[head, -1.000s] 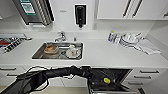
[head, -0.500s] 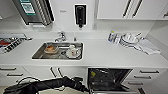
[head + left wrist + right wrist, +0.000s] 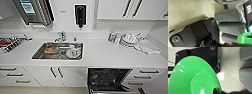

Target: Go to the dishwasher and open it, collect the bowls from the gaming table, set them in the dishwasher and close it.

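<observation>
The green bowl (image 3: 193, 77) sits at the right gripper's finger, apparently carried by the right gripper, though whether its jaws pinch the rim cannot be told. The dishwasher (image 3: 107, 80) stands open below the countertop (image 3: 105, 53), to the right of the sink (image 3: 37, 53). Judging by this, opening and collecting are done; loading and closing remain.
</observation>
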Controlling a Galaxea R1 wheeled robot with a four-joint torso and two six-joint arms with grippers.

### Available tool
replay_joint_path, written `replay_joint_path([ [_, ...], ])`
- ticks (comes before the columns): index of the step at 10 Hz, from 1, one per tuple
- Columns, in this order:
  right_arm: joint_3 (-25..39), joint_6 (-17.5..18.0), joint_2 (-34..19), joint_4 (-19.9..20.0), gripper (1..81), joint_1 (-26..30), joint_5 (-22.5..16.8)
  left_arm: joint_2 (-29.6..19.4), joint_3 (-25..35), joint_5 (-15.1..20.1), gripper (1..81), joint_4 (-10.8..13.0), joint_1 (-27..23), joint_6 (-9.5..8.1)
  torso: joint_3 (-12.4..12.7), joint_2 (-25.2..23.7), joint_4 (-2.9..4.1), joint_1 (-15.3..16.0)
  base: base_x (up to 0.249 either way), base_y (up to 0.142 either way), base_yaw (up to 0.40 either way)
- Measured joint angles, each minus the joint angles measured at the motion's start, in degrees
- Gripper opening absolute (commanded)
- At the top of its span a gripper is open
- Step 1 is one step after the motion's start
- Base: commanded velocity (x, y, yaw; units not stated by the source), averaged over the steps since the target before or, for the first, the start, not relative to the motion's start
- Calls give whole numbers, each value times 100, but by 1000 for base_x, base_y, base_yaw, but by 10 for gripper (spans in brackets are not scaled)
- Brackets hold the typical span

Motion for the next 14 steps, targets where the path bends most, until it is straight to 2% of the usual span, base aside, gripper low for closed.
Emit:
replay_joint_path([
  [3,1042,301,-976,13,10,2,466,-61,-625,-452,811,468,1172,43,0,0,0,-2,0,0,0],
  [5,1726,458,-1543,22,10,72,769,-23,-1306,-800,811,750,1792,87,0,-2,0,-2,0,0,0],
  [7,2338,564,-2018,41,10,265,978,278,-1803,-1213,811,984,2288,105,0,-2,0,-2,0,0,0],
  [8,2773,612,-2310,41,10,441,1084,479,-2059,-1403,811,1091,2461,106,0,-2,0,-2,0,0,0],
  [10,3200,758,-2716,46,10,984,1126,794,-2580,-1713,811,1229,2697,130,0,-2,0,-2,0,0,0],
  [12,3551,912,-2887,46,10,1674,1187,1111,-3076,-1913,811,1285,3051,235,0,-2,0,-2,0,0,0],
  [14,3912,1089,-3029,46,10,2339,1058,1424,-3671,-2043,811,1304,3176,301,0,-2,0,-2,0,0,0],
])
